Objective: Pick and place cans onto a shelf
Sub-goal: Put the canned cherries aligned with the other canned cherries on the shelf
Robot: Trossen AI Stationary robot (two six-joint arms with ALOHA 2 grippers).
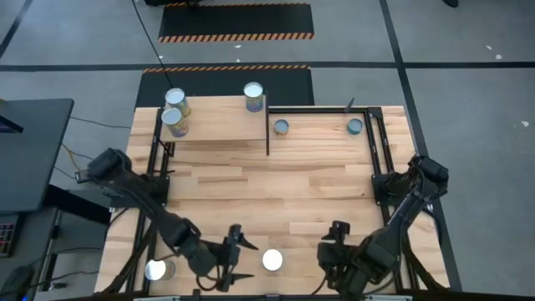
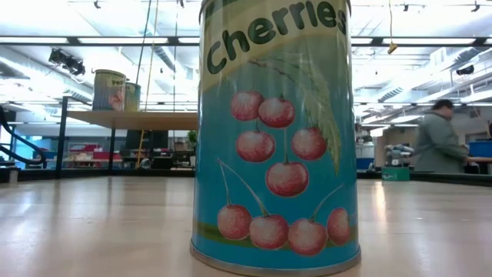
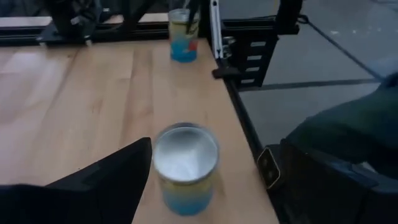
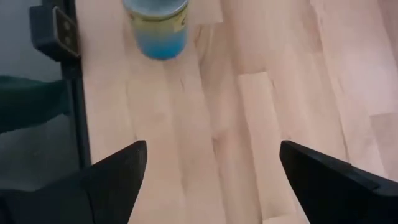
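Note:
A cherry-labelled can (image 1: 272, 260) stands upright near the table's front edge and fills the low view (image 2: 277, 131). My left gripper (image 1: 241, 255) is open just left of it. One finger (image 3: 112, 180) shows on each side of the can (image 3: 185, 165), apart from it. My right gripper (image 1: 334, 244) is open to the can's right, its fingers pointing down over bare wood (image 4: 211, 180), the can (image 4: 155, 25) ahead of them. The shelf (image 1: 217, 125) at the far left carries three cans (image 1: 174, 121).
Two cans (image 1: 281, 127) (image 1: 355, 126) stand on the table right of the shelf, and one (image 1: 156, 269) at the front left. Another can (image 3: 183, 37) stands by the black frame (image 3: 249, 56). A small camera (image 4: 56, 28) sits at the near edge. A person (image 2: 438, 142) stands in the room behind.

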